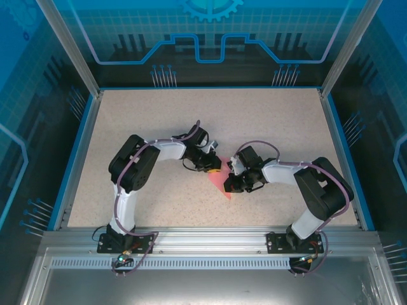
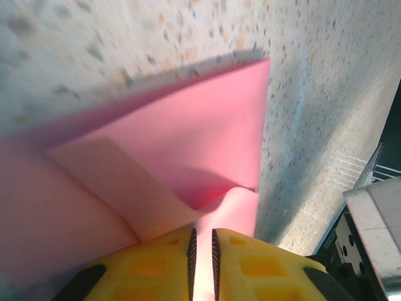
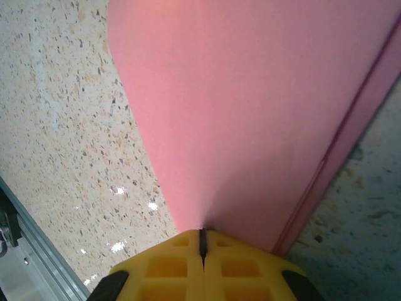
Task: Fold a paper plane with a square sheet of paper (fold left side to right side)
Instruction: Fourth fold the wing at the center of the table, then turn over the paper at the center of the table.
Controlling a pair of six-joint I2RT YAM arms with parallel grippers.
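Note:
The pink square sheet of paper (image 1: 224, 189) lies at the table's middle, folded into layers, with a point toward the near edge. My left gripper (image 1: 216, 169) is at its far end. In the left wrist view the yellow jaws (image 2: 202, 231) stand a narrow slit apart, and a curled flap of the paper (image 2: 207, 125) runs into the gap without being clamped. My right gripper (image 1: 233, 180) meets the sheet from the right. Its jaws (image 3: 202, 232) are shut on top of the paper, which fans out from the tips, a fold line along its right side.
The speckled beige table (image 1: 267, 121) stretches away on all sides of the paper. Blue rails and clear panels (image 1: 89, 121) fence it in. The aluminium base beam (image 1: 210, 238) with both arm mounts runs along the near edge.

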